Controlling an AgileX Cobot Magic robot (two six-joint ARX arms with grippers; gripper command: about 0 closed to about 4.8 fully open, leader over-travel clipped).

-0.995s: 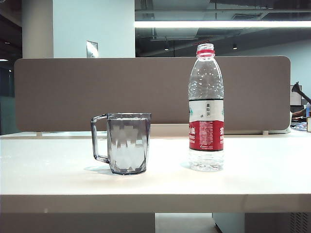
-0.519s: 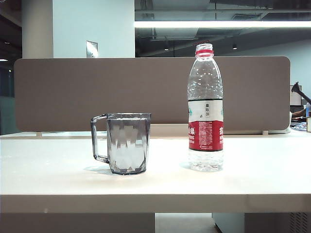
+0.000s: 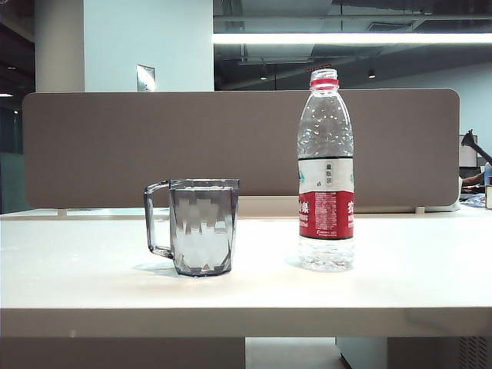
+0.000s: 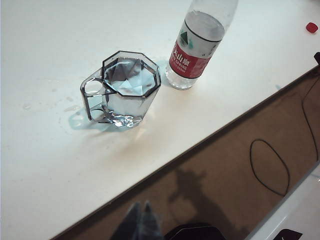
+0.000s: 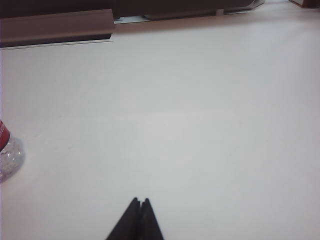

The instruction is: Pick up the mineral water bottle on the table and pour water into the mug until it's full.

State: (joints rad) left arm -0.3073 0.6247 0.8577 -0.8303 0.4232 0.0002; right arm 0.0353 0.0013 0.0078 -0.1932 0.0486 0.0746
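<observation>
Grey-brown divider panel (image 3: 154, 146), pale pillar (image 3: 146, 46), long ceiling light (image 3: 354, 38).

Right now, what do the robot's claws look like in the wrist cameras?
Only the tips show. The right claw is two plain black, tapering, wedge-shaped fingers. The left claw looks dark grey, similarly pointed, blurred. No cables or markings are visible on either claw.

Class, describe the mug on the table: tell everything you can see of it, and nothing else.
The mug is smoky grey, see-through and faceted, likely plastic or glass. It tapers toward its base and has an eight-sided rim and a squared handle. It stands upright on the white table, left of the bottle in the exterior view, with a gap between them. Water fills it nearly to the rim. A few drops lie on the table beside it. Neither claw touches it.
</observation>
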